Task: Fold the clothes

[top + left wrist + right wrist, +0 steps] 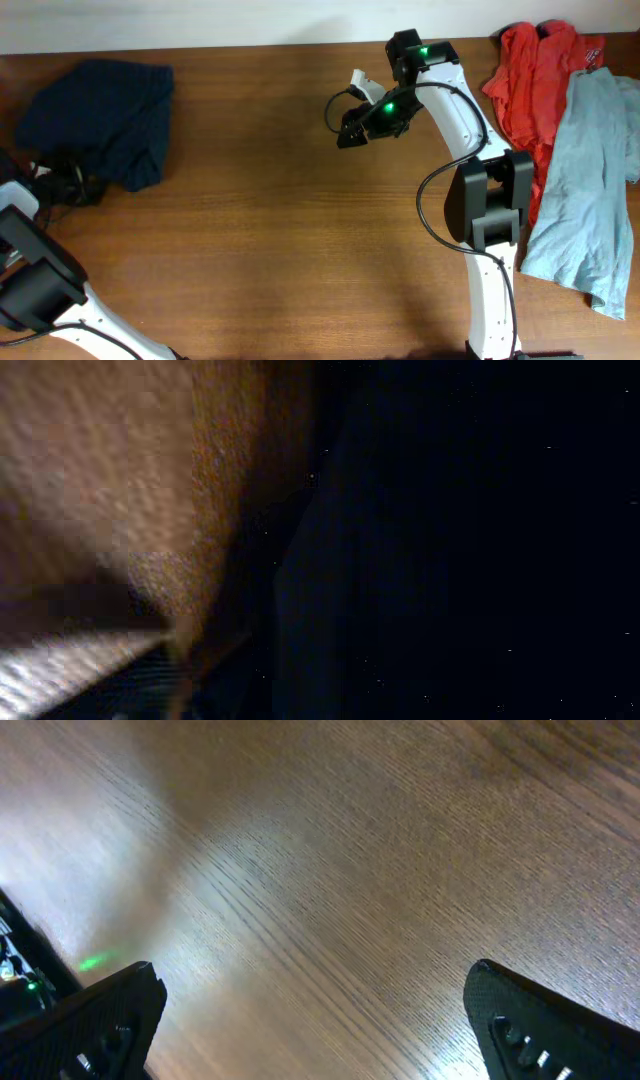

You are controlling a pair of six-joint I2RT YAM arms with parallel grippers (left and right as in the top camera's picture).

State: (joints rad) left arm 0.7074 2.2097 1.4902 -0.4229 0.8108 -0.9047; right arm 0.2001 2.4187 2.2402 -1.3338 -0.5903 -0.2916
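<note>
At the table's (260,230) far-left end, the navy shorts (100,115) lie spread out, fairly flat; the left gripper (68,185) sits beside them, its jaws unreadable. The right gripper (352,125) hangs spread apart over wood.

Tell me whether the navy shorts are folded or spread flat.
Spread flat: the navy shorts lie open, with their legs laid out.

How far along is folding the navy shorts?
The navy shorts lie spread out, not yet folded, at the far left of the table. The left pincer sits at the shorts' near edge, grip unclear. The right pincer hangs open over bare wood. The folding is still to be done.
</note>
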